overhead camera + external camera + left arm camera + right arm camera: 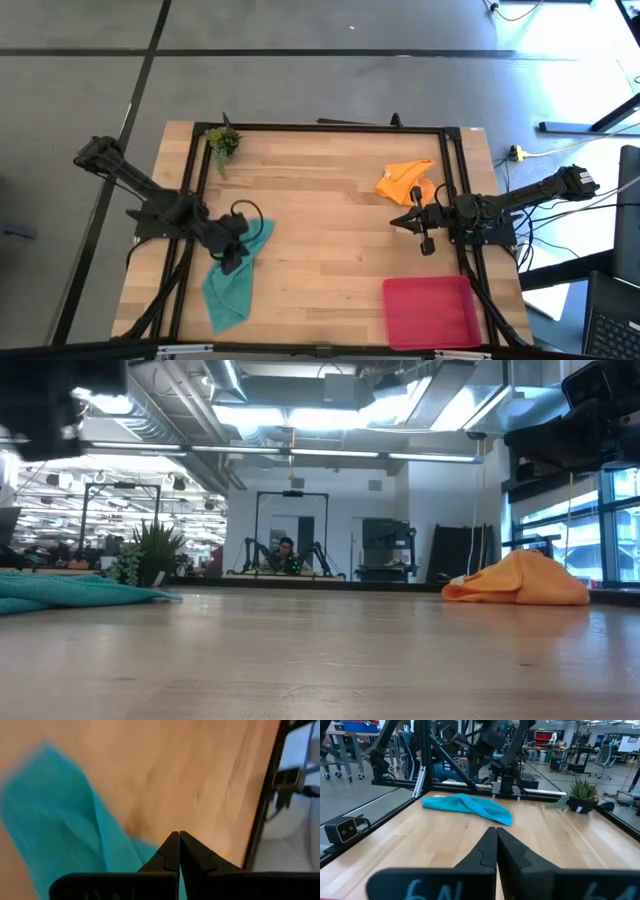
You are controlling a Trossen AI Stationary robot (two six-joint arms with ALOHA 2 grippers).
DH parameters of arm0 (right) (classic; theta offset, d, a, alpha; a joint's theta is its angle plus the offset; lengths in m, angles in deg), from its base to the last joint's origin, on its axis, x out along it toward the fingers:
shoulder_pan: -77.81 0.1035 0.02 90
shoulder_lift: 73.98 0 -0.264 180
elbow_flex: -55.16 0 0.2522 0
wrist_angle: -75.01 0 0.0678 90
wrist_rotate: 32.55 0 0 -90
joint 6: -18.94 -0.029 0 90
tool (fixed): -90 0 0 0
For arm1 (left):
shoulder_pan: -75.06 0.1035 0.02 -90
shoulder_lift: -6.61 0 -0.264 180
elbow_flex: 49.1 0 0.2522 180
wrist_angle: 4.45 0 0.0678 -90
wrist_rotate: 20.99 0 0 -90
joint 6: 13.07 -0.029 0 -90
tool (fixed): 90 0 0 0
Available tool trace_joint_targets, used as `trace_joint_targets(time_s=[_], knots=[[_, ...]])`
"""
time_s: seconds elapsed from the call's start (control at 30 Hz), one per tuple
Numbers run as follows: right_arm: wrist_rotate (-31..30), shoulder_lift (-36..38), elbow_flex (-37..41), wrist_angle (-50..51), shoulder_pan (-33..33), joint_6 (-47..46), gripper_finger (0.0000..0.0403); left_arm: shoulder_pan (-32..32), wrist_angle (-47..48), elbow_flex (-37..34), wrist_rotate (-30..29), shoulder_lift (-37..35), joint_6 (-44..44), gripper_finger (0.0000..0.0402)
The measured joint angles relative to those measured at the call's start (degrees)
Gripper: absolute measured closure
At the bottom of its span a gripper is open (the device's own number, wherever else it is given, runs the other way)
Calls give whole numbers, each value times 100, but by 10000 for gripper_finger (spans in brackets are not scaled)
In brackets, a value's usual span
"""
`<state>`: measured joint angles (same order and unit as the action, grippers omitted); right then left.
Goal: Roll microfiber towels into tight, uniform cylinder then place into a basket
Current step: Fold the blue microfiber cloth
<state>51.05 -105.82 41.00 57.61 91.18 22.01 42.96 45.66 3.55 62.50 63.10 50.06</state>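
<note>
A: Where do the two towels lie, and why do they look like that?

B: The teal towel point(232, 278) is spread loosely on the left half of the table point(320, 250), near the front edge. The orange towel point(408, 181) sits bunched in a heap on the right half, toward the back. Neither is rolled, so I judge the task has barely begun.

A: And the basket?

B: The red basket point(432, 312) waits at the front right corner with nothing in it, probably set there so a finished roll can be dropped in from close by.

A: What are the arms doing?

B: The left gripper point(232, 262) hovers over the upper end of the teal towel with its fingers pressed together; I see no cloth pinched between them. The right gripper point(426, 243) is also clenched and holds nothing, just in front of the orange heap.

A: Which way does the teal towel run?

B: Its long axis slants from the front left up toward the back right, narrowing near the left gripper. The orange one is too crumpled to show an axis. A small plant point(223, 142) stands at the back left corner.
</note>
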Motion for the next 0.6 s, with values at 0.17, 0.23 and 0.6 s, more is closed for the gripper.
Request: trace_joint_targets(time_s=[0.17, 0.23, 0.6], knots=[[-1, 0, 0, -46, 0, 13, 398, -333, 388, 0, 843, 463, 1100, 401], [-2, 7, 0, -62, 0, 21, 398, -433, 542, 0, 1189, 632, 1425, 401], [-2, 11, -2, -214, 0, 155, 398, -570, 755, 0, 1651, 1056, 2317, 386]])
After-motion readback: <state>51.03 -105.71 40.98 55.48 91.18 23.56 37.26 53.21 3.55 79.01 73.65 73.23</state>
